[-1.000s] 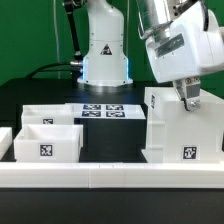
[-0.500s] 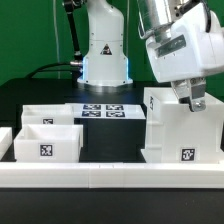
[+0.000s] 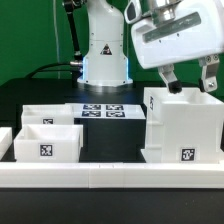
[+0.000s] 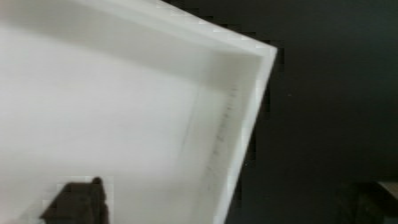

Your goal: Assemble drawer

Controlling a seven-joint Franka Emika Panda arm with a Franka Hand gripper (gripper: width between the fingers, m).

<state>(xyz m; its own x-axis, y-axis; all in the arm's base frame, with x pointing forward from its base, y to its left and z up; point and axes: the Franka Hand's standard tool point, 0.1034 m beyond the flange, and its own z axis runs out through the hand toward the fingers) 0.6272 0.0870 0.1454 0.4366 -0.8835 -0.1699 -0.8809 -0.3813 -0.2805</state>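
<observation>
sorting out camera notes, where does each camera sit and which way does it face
Exterior view: off the arm, low in front of the scene, facing the robot base across the trays and casing; the base and the open tool above the casing show.
Wrist view: on the wrist, looking down along the tool at the casing's white edge; only dark fingertips show.
Shared: the casing and the tool's fingertips.
</observation>
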